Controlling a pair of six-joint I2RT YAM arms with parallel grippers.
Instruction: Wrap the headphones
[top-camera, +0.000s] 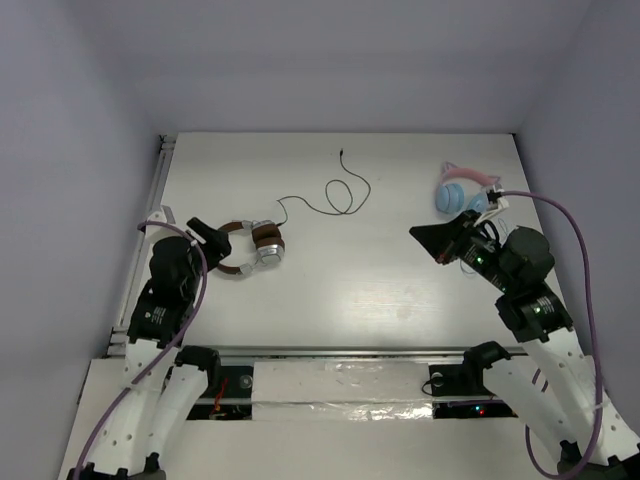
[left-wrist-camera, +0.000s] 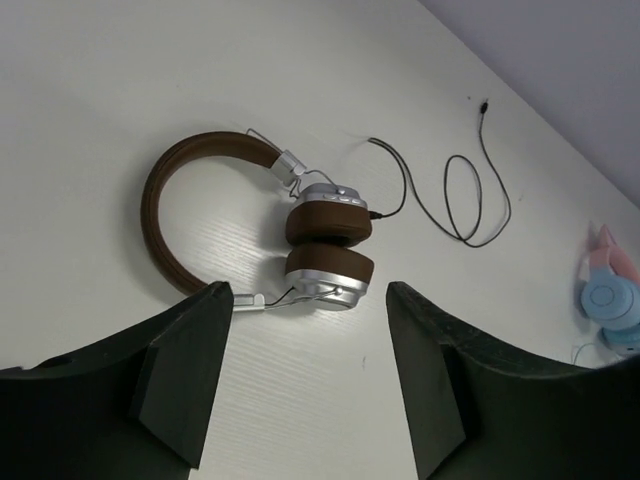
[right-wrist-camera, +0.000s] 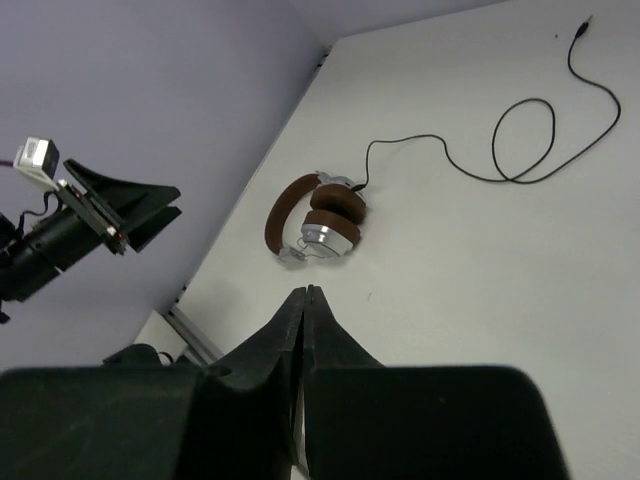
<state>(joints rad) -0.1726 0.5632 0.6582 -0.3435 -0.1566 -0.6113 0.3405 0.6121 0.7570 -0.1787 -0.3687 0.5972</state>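
The headphones (top-camera: 255, 248) lie flat on the white table at left, with brown headband, brown pads and silver cups folded together. Their thin black cable (top-camera: 330, 200) runs loose in loops toward the back, plug end free. My left gripper (top-camera: 207, 233) is open and empty, hovering just left of the headband. In the left wrist view the headphones (left-wrist-camera: 325, 225) lie just beyond the open gripper (left-wrist-camera: 305, 310), and the cable (left-wrist-camera: 470, 190) trails right. My right gripper (top-camera: 420, 235) is shut and empty at mid right. The right wrist view shows it (right-wrist-camera: 305, 295) well short of the headphones (right-wrist-camera: 320, 225).
Pink-and-blue cat-ear headphones (top-camera: 462, 190) lie at the back right, just behind my right arm, and show at the edge of the left wrist view (left-wrist-camera: 605, 300). A metal rail (top-camera: 150, 230) runs along the table's left edge. Purple walls enclose the table.
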